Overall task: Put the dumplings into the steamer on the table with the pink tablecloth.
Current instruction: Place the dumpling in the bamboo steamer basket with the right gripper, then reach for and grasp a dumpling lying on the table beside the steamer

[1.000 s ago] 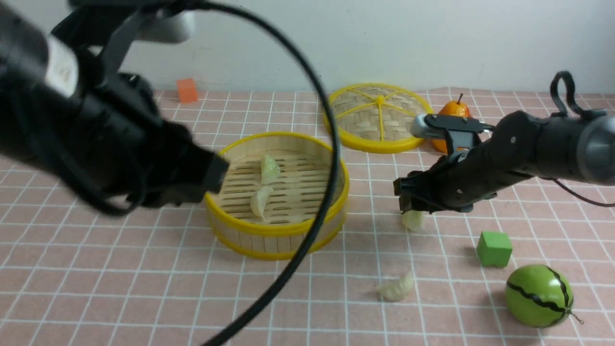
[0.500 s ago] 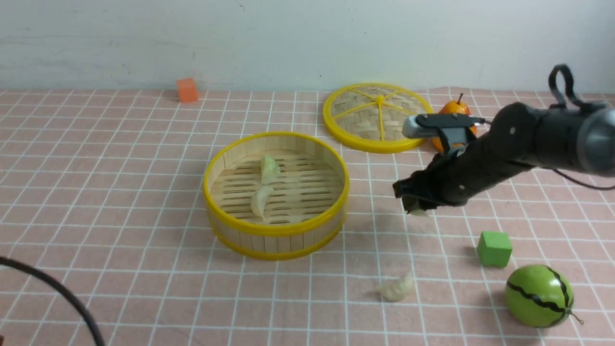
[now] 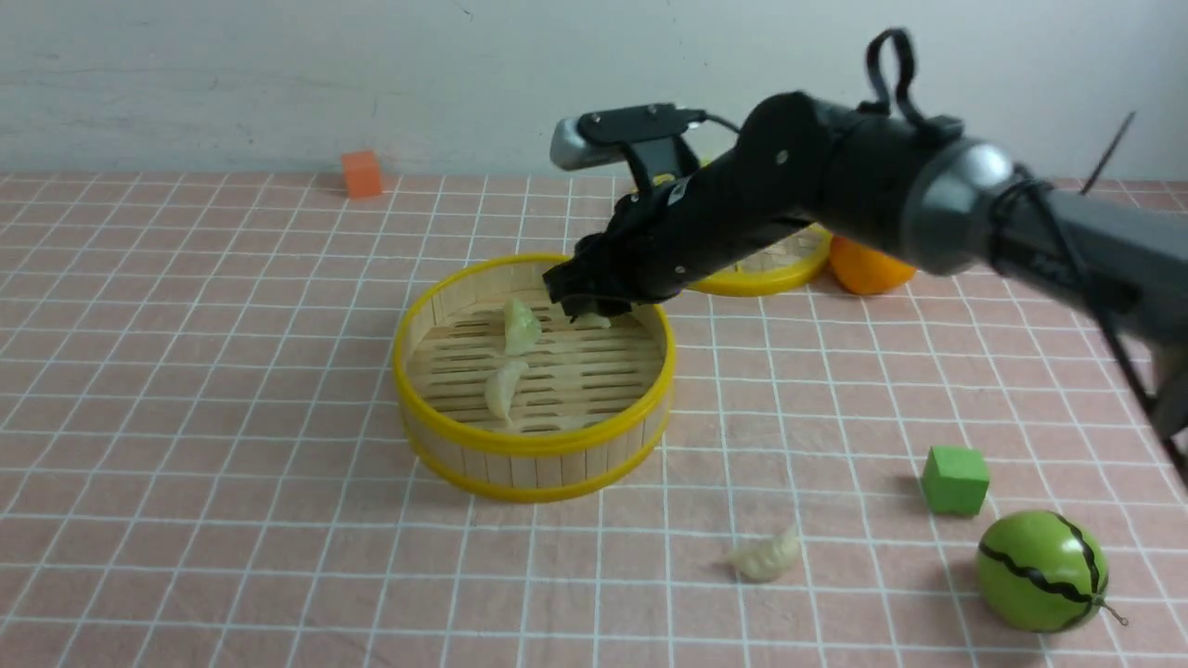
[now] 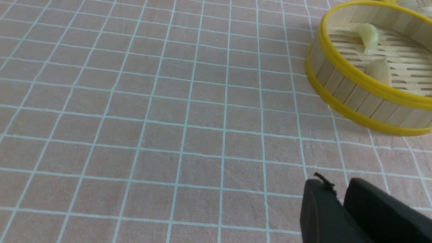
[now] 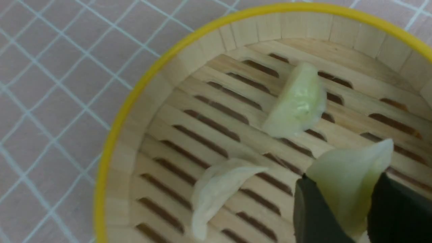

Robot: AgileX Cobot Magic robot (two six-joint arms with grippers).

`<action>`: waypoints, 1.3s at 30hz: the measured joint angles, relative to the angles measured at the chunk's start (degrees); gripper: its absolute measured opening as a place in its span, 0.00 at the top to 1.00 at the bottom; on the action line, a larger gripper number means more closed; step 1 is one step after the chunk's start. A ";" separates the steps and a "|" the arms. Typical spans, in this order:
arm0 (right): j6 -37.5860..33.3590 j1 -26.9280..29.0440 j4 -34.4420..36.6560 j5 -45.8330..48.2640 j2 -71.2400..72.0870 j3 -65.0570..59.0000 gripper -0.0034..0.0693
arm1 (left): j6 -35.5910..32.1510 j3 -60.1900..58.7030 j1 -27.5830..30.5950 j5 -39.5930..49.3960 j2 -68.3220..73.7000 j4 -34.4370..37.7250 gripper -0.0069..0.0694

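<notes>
No lettering, label, brand, number or sign is legible anywhere, whether on the steamer (image 3: 534,445) or the pink tablecloth (image 3: 186,390).

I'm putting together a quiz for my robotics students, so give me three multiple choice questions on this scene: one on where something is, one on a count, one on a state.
1. Where is the dumpling nearest the camera? A on the steamer floor; B balanced on the steamer's rim; C on the pink tablecloth, outside the steamer.
2. How many dumplings lie loose on the steamer floor? A one; B two; C four.
3. What state is the right gripper in? A shut on a dumpling; B open and empty; C out of view.

Answers:
1 C: it rests on the cloth, apart from the steamer.
2 B: two loose dumplings lie on the slats.
3 A: its fingers pinch a pale green dumpling over the slats.
</notes>
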State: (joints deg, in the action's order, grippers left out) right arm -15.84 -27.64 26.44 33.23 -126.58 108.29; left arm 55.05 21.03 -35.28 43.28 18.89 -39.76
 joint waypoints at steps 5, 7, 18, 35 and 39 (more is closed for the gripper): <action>0.13 0.77 -0.59 -3.17 -8.22 5.51 0.64 | 0.00 0.00 0.00 -0.04 0.00 -0.05 0.77; 0.53 0.91 -1.08 -2.86 -9.18 6.12 0.59 | 0.00 0.00 0.00 -0.04 0.00 -0.05 0.77; 0.84 1.17 -2.22 4.56 -2.02 6.52 0.13 | 0.00 0.00 0.00 -0.04 0.00 -0.16 0.77; -12.16 -2.12 -19.52 32.83 11.27 -16.57 0.25 | 0.00 0.00 0.00 -1.57 0.00 -0.71 0.77; -20.96 -2.12 -19.53 28.93 10.93 -20.08 0.25 | 0.00 0.00 0.00 -1.77 0.00 -0.76 0.77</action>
State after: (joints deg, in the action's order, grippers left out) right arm -36.81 -29.76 6.91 62.17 -115.65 88.21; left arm 55.05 21.03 -35.28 41.51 18.89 -40.52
